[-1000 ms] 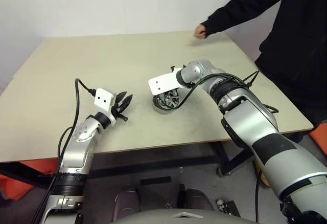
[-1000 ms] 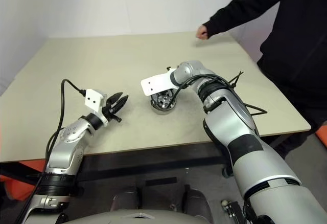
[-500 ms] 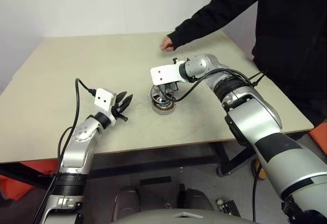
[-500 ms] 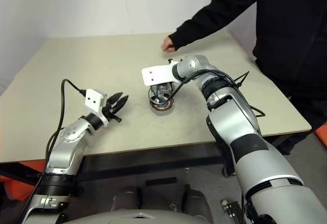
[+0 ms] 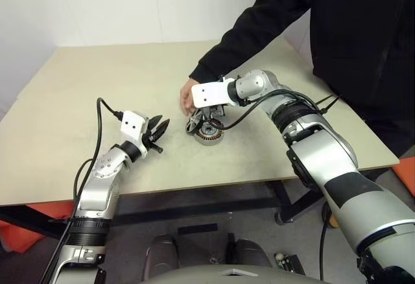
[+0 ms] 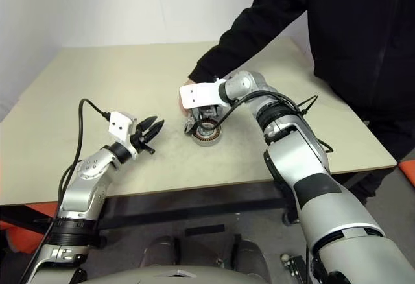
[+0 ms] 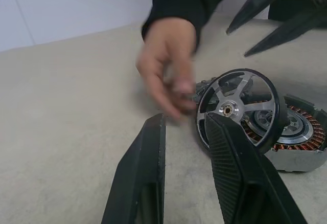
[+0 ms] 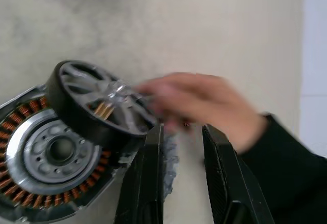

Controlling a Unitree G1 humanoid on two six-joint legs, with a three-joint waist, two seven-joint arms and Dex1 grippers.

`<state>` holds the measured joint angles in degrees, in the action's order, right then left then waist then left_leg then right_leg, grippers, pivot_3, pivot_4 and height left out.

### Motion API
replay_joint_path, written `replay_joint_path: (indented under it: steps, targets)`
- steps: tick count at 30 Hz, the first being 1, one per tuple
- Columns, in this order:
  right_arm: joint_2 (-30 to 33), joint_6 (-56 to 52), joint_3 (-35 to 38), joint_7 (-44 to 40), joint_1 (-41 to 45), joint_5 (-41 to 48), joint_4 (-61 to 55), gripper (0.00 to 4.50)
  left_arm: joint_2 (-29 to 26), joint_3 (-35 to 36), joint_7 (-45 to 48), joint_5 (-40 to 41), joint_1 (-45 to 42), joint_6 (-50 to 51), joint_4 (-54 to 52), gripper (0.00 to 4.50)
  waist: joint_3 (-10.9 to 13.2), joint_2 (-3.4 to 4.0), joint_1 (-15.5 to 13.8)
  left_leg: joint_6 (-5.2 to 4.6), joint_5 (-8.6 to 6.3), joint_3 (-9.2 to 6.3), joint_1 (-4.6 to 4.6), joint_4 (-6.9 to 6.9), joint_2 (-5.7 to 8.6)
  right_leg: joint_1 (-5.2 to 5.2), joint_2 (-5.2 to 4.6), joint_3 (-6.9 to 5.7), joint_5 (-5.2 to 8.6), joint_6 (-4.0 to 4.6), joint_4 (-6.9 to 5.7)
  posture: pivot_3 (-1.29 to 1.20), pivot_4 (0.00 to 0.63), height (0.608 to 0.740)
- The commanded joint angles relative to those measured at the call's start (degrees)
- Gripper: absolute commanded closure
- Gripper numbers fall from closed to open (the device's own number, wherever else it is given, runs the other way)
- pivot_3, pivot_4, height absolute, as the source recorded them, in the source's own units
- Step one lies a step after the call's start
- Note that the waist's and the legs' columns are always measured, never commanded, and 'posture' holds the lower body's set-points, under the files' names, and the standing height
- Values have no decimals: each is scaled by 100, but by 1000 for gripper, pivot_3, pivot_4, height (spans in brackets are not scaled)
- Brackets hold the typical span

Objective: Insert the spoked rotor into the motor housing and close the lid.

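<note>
- Spoked rotor (image 7: 238, 107), motor housing (image 8: 46, 155) and lid (image 8: 169, 152) sit together near the middle of a beige table (image 5: 97, 76), the largest thing in view.
- A person in a black sleeve (image 5: 249, 28) leans over the table's far right side; the person's hand (image 5: 187, 96) reaches down to the parts, fingers at the rotor's far edge.
- The right arm bends in from the right, and the right gripper (image 8: 181, 132) hangs just above the parts, pointing down at them. Its jaws stand slightly apart with nothing between them; they grasp nothing.
- The left gripper (image 5: 157, 135) hovers low over the table to the left of the parts, well apart from them, pointing level toward them. Its jaws are also a little apart and empty.
- The motor housing rests flat on the table, copper-brown windings showing in a ring round its central hub.
- The spoked rotor is tilted up on edge, its lower rim resting on the housing's rim on the side nearer the left gripper. In the left wrist view it lies straight ahead of the jaws; in the right wrist view it sits just beside the jaw tips, not between them.
- The lid lies flat on the table, touching or just beside the housing, mostly hidden under the rotor and the hand.
</note>
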<state>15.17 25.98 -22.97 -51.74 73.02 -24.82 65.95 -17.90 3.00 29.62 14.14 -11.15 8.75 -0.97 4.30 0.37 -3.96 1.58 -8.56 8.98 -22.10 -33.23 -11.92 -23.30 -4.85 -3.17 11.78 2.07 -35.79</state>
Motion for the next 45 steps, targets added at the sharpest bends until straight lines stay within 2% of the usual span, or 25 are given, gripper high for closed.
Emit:
replay_joint_path:
  steps: [1, 12, 16, 19, 25, 28, 34, 41, 45]
  targets:
    - [214, -254, 346, 169, -58, 313, -391, 3174, -56, 73, -15, 15, -54, -60, -176, 3199, 0, 0, -11, 0, 0, 0, 0, 0, 1, 1, 0, 0, 0, 0, 0, 0, 0, 740]
    - [697, -1240, 844, 342, -1041, 790, -1638, 3174, -66, 62, 22, 17, -168, -93, -40, 3199, -1, -2, -14, -1, 0, 0, 1, -7, 1, 5, 0, 0, 0, -1, 0, 0, 0, 740]
    - [453, -1918, 1332, 767, -1439, 1292, -2099, 3174, -75, 81, 47, 58, -195, -72, -51, 3199, -1, -2, -8, -1, 0, 1, 5, -7, 0, 6, 1, 0, 0, -1, -1, 0, 0, 740]
    - [164, -2462, 1910, 1435, -1773, 1785, -2483, 3174, -118, 238, 31, 193, -197, 16, -123, 3199, -2, -3, -13, -1, 0, 1, 7, -7, 0, 7, 0, 0, 0, -1, -1, 0, 0, 740]
    - [89, -3341, 2304, 1989, -2338, 2139, -3029, 3174, -79, 595, -196, 492, -202, 349, -192, 3199, -2, -3, -55, 0, 0, 0, 8, -6, 5, 14, -1, 0, -1, -1, 2, 0, 0, 740]
    - [96, -3680, 2349, 2015, -2523, 2272, -3311, 2655, -48, 764, -278, 710, -87, 551, -391, 3199, -2, -3, -54, 0, 0, 0, 11, -6, 4, 15, -1, 0, -1, -2, 2, 0, 0, 740]
    - [179, -4131, 2022, 2059, -2830, 2052, -3652, 562, -201, 1287, -413, 1325, 390, 1220, -940, 3199, -2, -3, -14, 3, 2, 1, 18, -1, 1, 15, 1, 0, 0, -3, 2, 0, 0, 740]
    - [391, -4171, 1875, 1871, -3010, 2082, -3663, 562, -369, 2080, -676, 2069, 867, 1875, -1314, 3199, -2, -3, -22, 3, 2, 1, 20, -2, 3, 22, 0, 0, 2, -6, 5, 0, 0, 740]
    - [477, -4099, 1810, 1858, -2985, 2073, -3575, 562, -294, 2281, -891, 2518, 825, 2311, -1343, 3199, -2, -3, -24, 3, 2, 0, 26, -2, 4, 28, 0, 0, 22, -41, 6, 0, 0, 740]
